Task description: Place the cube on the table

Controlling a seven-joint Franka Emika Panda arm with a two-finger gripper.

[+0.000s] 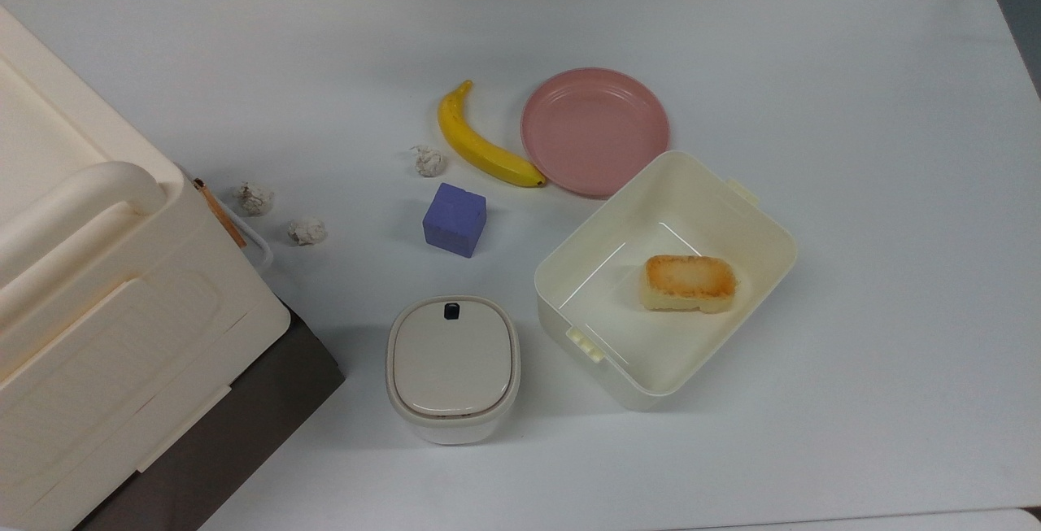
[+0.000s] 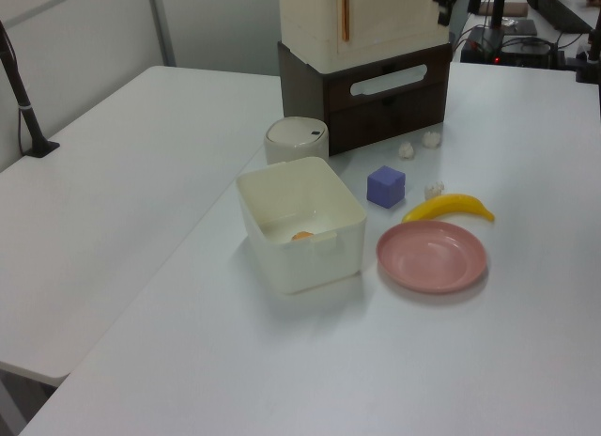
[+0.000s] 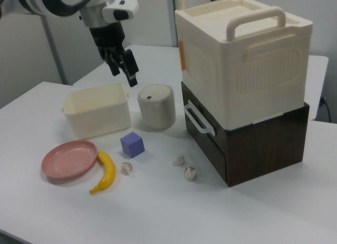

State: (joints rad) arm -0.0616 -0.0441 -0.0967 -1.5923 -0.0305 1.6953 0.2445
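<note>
The blue-purple cube (image 1: 455,219) sits flat on the white desk (image 1: 854,108), touching nothing: in the top view it lies just below a small crumpled paper ball (image 1: 429,161) and the near tip of the banana (image 1: 478,144), to the left of the open cream box (image 1: 665,279) that holds a toasted bread block (image 1: 690,283), and above the lidded round canister (image 1: 452,367). The pink plate (image 1: 595,130) is bare. In the right view the hand (image 3: 125,70) hangs high up, drawn back toward the robot's edge of the desk, with its dark fingers (image 3: 132,75) spread apart and nothing between them. From the hand, the cube lies lower in the right view, toward the right view's right, well apart from it. Since the cube has equal sides, no long axis governs a grasp, though its faces sit turned a little against the desk edges. Judging from this layout, the cube already rests on the desk, so the task looks probably complete.
</note>
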